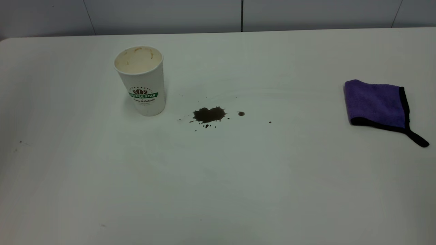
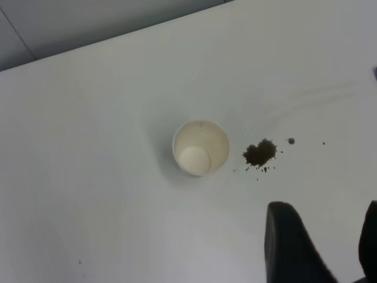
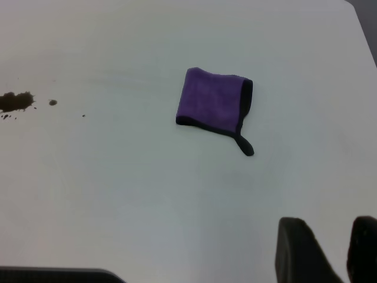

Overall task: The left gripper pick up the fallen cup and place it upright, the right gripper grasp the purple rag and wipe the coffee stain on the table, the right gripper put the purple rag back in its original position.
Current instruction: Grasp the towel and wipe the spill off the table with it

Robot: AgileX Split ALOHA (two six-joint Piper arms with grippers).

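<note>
Behind the far edge of the scene runs a pale grey wall [image 1: 163, 15], made of flat panels. A dark vertical seam [image 1: 242, 15] splits it near the middle, and thinner slanted seams [image 1: 89, 17] cross it toward either side. In the left wrist view the same grey wall [image 2: 88, 23] shows as a band along the far edge, with one thin seam crossing its corner.
</note>
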